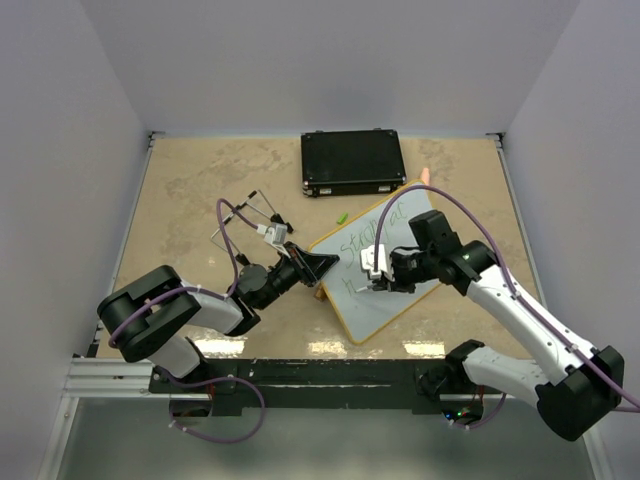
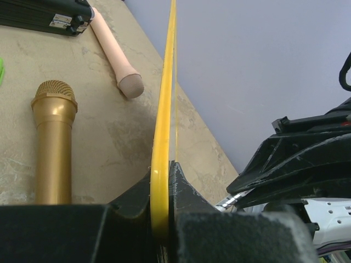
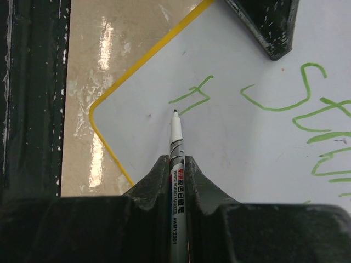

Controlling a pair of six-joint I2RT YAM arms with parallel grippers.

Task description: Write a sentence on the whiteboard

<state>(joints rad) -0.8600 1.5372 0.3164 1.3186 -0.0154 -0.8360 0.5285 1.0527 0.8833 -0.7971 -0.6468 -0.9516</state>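
Whiteboard is held up askew above mid-desk, near the black case. Left jaws clamp its yellow rim at the left edge, prob. to steady it vs. pen pressure. Right jaws are closed on a marker, its tip beside a small green stroke; can't tell if it touches. The sentence runs in two lines and looks unfinished. Top view gives the layout of both arms but no tip detail. Right wrist shows tip & strokes close up. Left wrist shows the rim edge-on in the grip, plus a gold mic & pink handle on the desk, mostly hidden from above.
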